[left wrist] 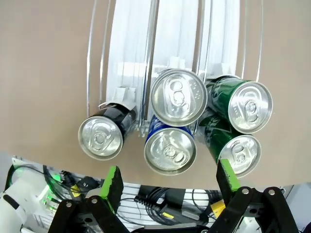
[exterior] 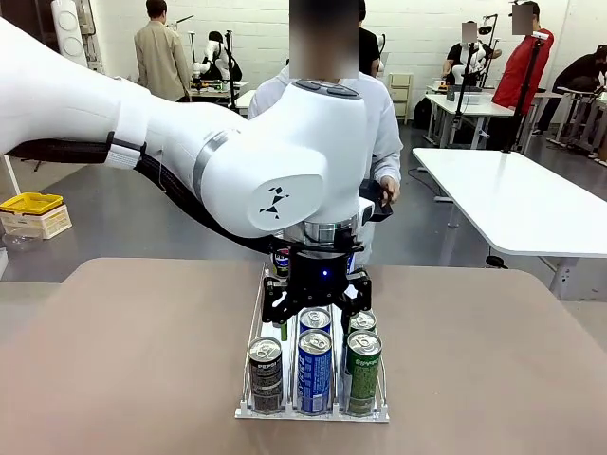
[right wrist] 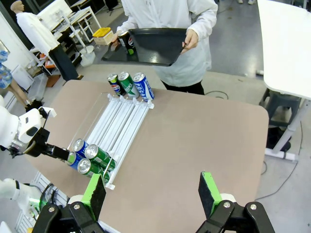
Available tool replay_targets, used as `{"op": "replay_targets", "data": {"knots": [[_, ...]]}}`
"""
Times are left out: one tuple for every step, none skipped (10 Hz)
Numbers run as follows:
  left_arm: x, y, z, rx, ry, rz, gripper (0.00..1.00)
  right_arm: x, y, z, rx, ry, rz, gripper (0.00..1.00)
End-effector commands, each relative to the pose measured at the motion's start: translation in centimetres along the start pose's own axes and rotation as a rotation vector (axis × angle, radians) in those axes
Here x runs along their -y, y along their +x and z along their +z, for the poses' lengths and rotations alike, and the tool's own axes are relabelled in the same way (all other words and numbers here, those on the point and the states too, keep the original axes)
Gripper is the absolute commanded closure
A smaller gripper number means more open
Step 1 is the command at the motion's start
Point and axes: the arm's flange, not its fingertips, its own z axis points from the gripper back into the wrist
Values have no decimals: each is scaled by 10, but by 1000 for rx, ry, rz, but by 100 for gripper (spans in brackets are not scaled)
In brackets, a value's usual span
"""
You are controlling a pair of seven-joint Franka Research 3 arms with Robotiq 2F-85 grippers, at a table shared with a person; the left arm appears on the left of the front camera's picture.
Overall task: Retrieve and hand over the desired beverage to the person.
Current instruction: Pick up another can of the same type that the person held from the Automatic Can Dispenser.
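Aluminium cans (left wrist: 178, 97): five at the near end of the clear rack (right wrist: 121, 116), one black, two blue, two green, and three more (right wrist: 127, 82) at its far end. The left gripper (exterior: 316, 303) hangs spread-jawed directly over the near five; the right gripper (right wrist: 151, 191) gapes above bare table (right wrist: 204, 136). The person (right wrist: 165, 12) stands beyond, holding a black tray (right wrist: 160, 46) with one can (right wrist: 127, 41).
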Motion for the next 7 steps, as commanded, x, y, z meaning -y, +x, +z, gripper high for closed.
{"op": "replay_targets", "data": {"knots": [[-4, 5, -9, 2, -49, -13, 0, 1, 0, -2, 4, 23, 2, 0], [-5, 5, -11, -15, -51, -19, 0, 1, 0, -2, 4, 23, 2, 0], [-5, 7, -12, -25, -59, -29, 0, 1, 0, -2, 4, 23, 2, 0], [-6, 6, -14, -40, -65, -30, 0, 1, 0, -2, 4, 23, 2, 0], [-7, 8, -14, -59, -75, -37, 0, 1, 0, -2, 4, 23, 2, 0], [-9, 9, -15, -74, -87, -46, 0, 1, 0, -2, 4, 23, 2, 0], [-9, 9, -15, -90, -100, -66, 0, 1, 0, -2, 4, 23, 2, 0]]}}
